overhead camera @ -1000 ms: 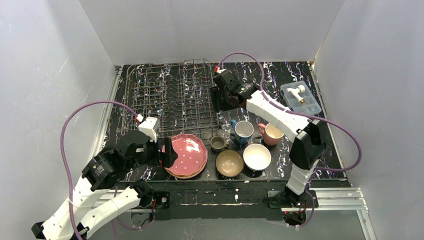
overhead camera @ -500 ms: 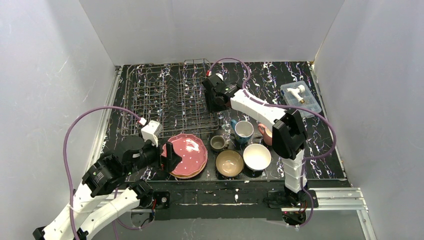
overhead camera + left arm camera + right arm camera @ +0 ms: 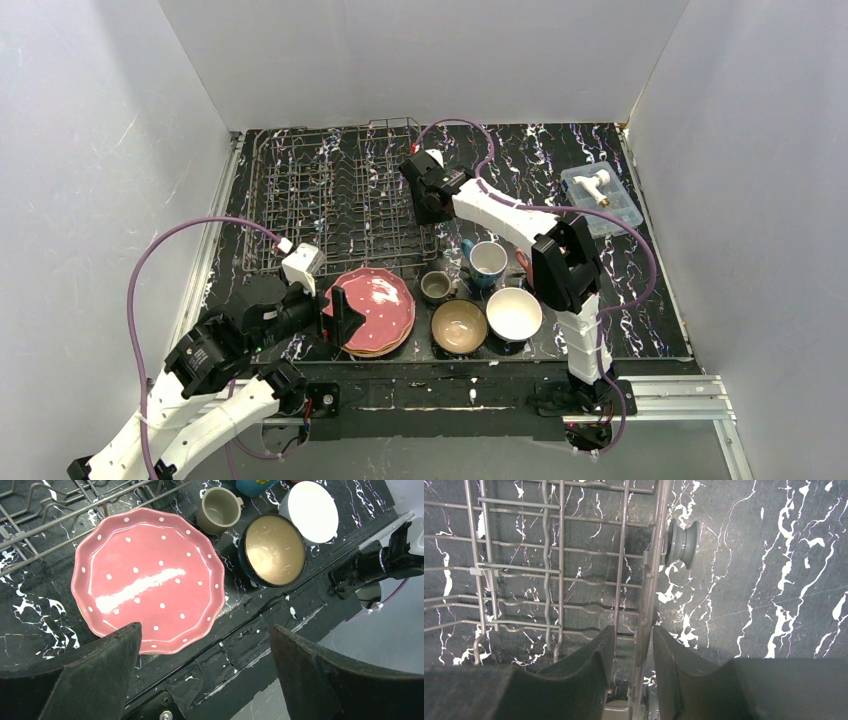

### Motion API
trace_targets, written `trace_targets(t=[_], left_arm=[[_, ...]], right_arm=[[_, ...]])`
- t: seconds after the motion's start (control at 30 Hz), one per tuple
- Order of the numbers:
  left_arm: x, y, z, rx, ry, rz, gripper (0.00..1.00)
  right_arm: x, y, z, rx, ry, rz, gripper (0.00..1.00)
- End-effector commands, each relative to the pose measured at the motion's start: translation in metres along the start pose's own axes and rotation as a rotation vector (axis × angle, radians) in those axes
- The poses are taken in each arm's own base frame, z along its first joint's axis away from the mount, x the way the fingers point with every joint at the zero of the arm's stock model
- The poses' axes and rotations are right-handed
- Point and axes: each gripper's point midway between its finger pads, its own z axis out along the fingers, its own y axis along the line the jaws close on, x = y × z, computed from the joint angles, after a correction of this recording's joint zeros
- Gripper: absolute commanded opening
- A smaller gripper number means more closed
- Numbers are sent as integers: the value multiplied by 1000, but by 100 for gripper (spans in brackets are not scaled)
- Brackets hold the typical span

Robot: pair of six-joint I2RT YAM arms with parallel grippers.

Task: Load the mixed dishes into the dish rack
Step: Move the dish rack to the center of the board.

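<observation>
While left fingers (image 3: 95,680) gape empty over the pink plate (image 3: 150,580), half-open right fingers (image 3: 584,680) straddle the rack rim (image 3: 650,580).

Your marbled table (image 3: 655,300) carries: dish rack (image 3: 330,190), rim inside your right gripper (image 3: 631,635), clear box (image 3: 601,196) to its right; plate stack (image 3: 145,580) below your left gripper (image 3: 205,630), mugs (image 3: 487,262) and bowls (image 3: 459,326) rightward.

Ahead of the left gripper (image 3: 205,630): pink plate (image 3: 147,577), white dots; beyond, olive-grey mug (image 3: 217,511); rightward, dark bowl (image 3: 272,550), tan inside, and white bowl (image 3: 309,511). Rack (image 3: 559,555) grey; table (image 3: 774,555) black, white-veined, possibly purple-flecked.
</observation>
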Motion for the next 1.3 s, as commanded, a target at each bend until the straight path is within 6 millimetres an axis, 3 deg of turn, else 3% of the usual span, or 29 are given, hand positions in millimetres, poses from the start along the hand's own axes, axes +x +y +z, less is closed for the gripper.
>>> trace_targets(t=[0.0, 0.37, 0.43, 0.57, 0.87, 1.27], left_arm=[[0, -2, 0, 16, -8, 9, 99], [0, 0, 0, 9, -10, 9, 99], [0, 0, 1, 6, -11, 9, 99], [0, 1, 1, 3, -9, 9, 99], [0, 3, 2, -12, -13, 9, 99], [0, 5, 2, -20, -11, 7, 99]], right_arm=[[-22, 1, 4, 13, -60, 47, 41], [-25, -8, 23, 24, -43, 80, 28], [-26, -11, 24, 30, -43, 83, 23], [-30, -18, 27, 34, -46, 100, 1], [-42, -48, 34, 79, -79, 173, 1], [-64, -92, 25, 122, -130, 251, 1]])
